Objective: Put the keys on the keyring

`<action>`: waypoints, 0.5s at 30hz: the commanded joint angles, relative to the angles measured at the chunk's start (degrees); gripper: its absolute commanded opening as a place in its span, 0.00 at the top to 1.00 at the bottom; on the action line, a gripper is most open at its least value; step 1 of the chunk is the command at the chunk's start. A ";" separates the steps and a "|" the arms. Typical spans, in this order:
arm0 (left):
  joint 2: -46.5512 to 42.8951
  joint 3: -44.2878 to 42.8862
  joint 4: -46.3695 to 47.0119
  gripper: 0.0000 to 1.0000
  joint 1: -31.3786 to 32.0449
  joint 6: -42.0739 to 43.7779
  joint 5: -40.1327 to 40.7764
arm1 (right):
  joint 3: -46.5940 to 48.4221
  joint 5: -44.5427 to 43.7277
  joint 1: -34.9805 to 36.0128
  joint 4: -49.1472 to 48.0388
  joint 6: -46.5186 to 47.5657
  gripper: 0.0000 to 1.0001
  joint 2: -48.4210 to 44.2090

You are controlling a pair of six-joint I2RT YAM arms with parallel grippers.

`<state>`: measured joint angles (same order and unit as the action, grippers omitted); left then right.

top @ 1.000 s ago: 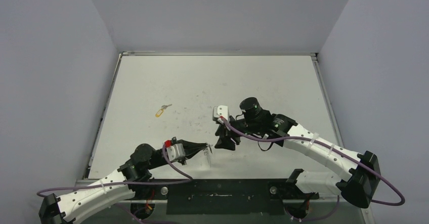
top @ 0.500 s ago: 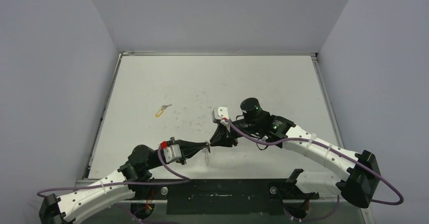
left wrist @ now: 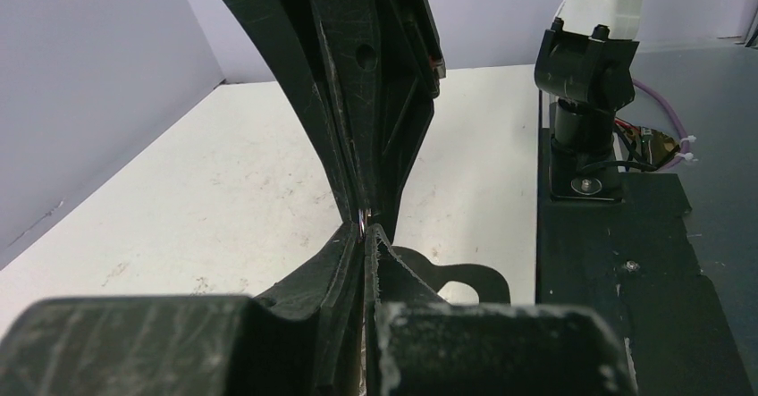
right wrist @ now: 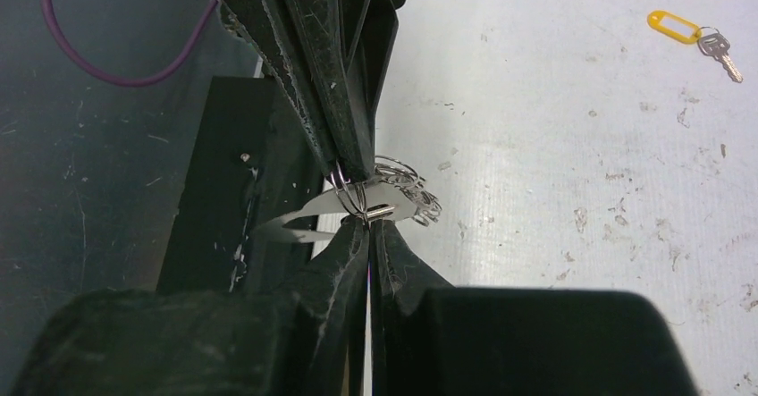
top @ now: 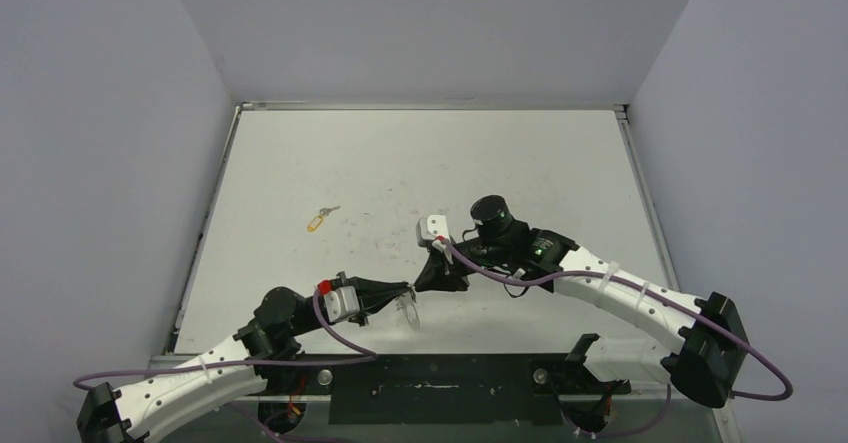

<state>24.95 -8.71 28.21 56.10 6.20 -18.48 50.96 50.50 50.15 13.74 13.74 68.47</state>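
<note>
Left gripper (top: 403, 288): clenched on the keyring (right wrist: 313, 210), which hangs below my tips.
Right gripper (right wrist: 367, 226): shut tight, tips touching the chain rings (right wrist: 407, 186); one is pinched.
Keyring place: between both tips, over the near-centre of the table (top: 500, 163).
Risk: two tips pulling apart could twist the ring or slip it out, so it drops.
Around: yellow-tag key (top: 318, 220) far left, well apart, not on the ring; black-head key not seen.
In the way: both hands busy, and my fingers hide the opening.

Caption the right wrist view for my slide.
Right gripper and left gripper pinch the keyring between them; yellow-tagged key lies apart on the table.
</note>
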 commanded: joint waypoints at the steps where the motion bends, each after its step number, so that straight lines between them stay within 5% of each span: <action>1: -0.52 -0.52 5.58 1.00 0.23 -0.79 -0.33 | -0.33 0.45 1.01 -1.39 2.74 1.00 0.97; 11: -0.76 -0.20 5.62 1.00 0.22 -1.00 -0.42 | -0.34 -7.63 4.48 -1.04 3.38 0.95 1.46; 15: -1.07 0.00 5.34 1.00 0.21 -1.21 -0.41 | -3.78 -11.39 4.33 -5.84 1.93 0.64 -3.98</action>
<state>24.86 -7.73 28.23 56.10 6.15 -18.26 49.98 44.25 54.11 14.22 15.94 69.71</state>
